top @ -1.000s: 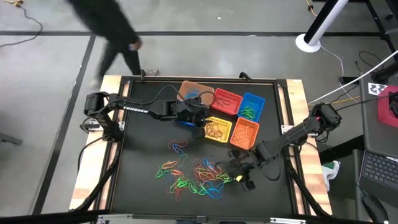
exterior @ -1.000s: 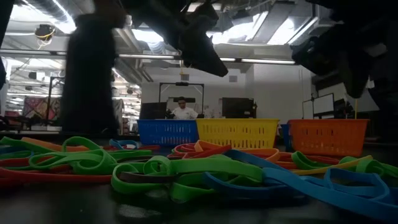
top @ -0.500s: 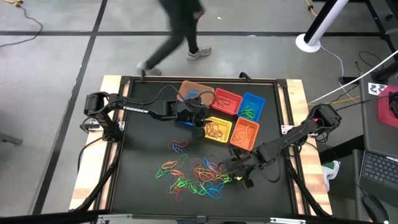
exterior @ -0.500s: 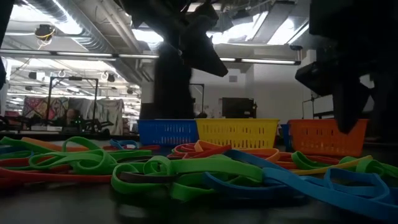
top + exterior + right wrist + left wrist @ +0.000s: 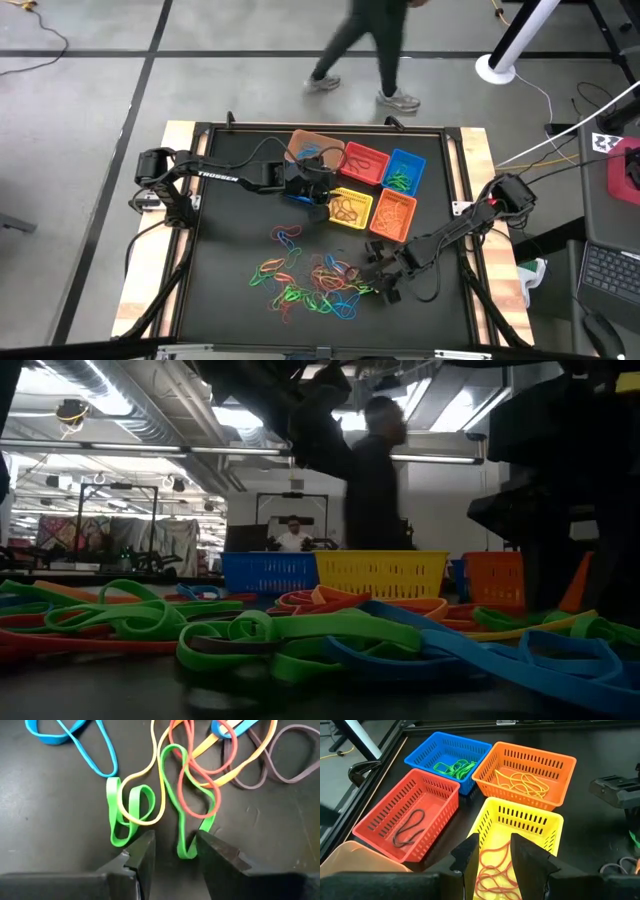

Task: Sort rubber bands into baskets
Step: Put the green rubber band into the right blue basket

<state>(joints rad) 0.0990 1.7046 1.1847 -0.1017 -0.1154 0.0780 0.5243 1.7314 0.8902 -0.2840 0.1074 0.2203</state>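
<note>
There are six baskets, set in two rows: a tan-orange basket (image 5: 314,145), a red basket (image 5: 363,163), a blue basket (image 5: 404,170), a yellow basket (image 5: 351,208), an orange basket (image 5: 394,214), and a second blue basket (image 5: 300,197) that is mostly hidden under the left arm. The loose rubber bands (image 5: 315,277) on the table are too tangled to count exactly; perhaps about twenty. Two robot arms are in view. One person (image 5: 366,50) walks behind the table.
</note>
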